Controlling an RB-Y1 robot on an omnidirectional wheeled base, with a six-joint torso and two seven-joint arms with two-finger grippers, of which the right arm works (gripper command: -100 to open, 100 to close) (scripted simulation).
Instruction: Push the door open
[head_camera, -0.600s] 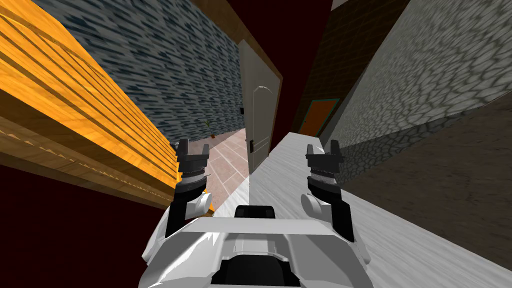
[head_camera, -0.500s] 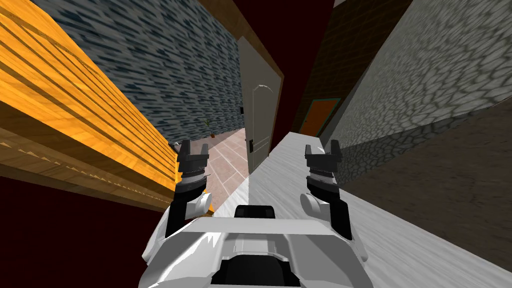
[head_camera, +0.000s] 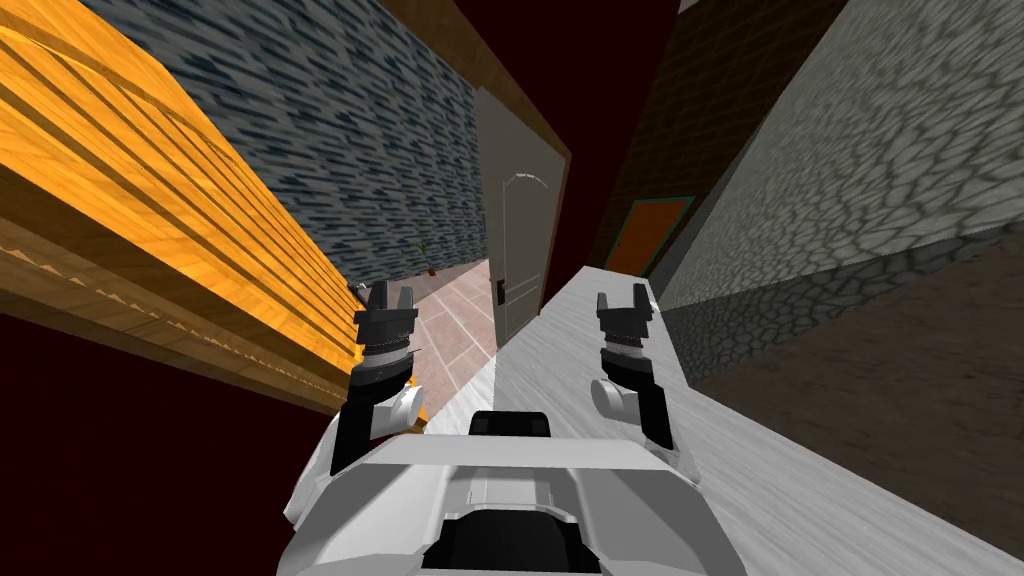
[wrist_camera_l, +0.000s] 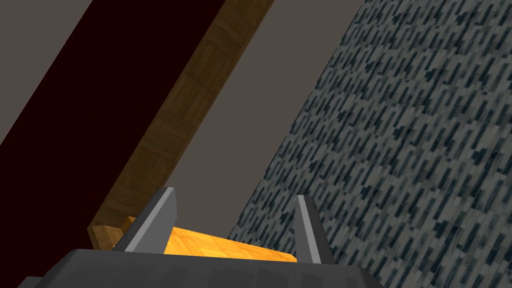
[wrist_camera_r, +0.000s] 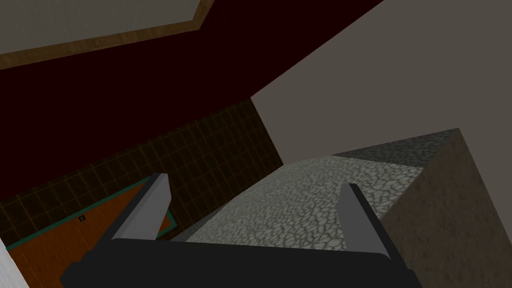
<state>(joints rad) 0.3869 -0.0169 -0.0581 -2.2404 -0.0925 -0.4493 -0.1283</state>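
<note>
The grey panelled door (head_camera: 520, 245) stands ahead, ajar, with a dark handle (head_camera: 501, 291) on its left edge. Both claws sit well short of it, the left claw (head_camera: 390, 292) and right claw (head_camera: 622, 296) each with fingers apart and empty. The left arm runs close to the orange plank wall (head_camera: 200, 230) left of the door and could scrape it. A push at the door's free edge could slip into the gap. Beyond the door stands a potted plant (head_camera: 430, 260); right of the door is an orange door (head_camera: 645, 232).

On my left, orange plank wall (head_camera: 150, 190), then blue-grey flecked wall (head_camera: 330, 130). On my right, grey cobble-pattern wall (head_camera: 860, 150). Pale streaked floor (head_camera: 570, 350) beneath me; pinkish tiled floor (head_camera: 452, 325) ahead, small potted plant (head_camera: 430, 262) at its far edge against flecked wall. Dark brown gridded wall (head_camera: 720, 110) far ahead.
</note>
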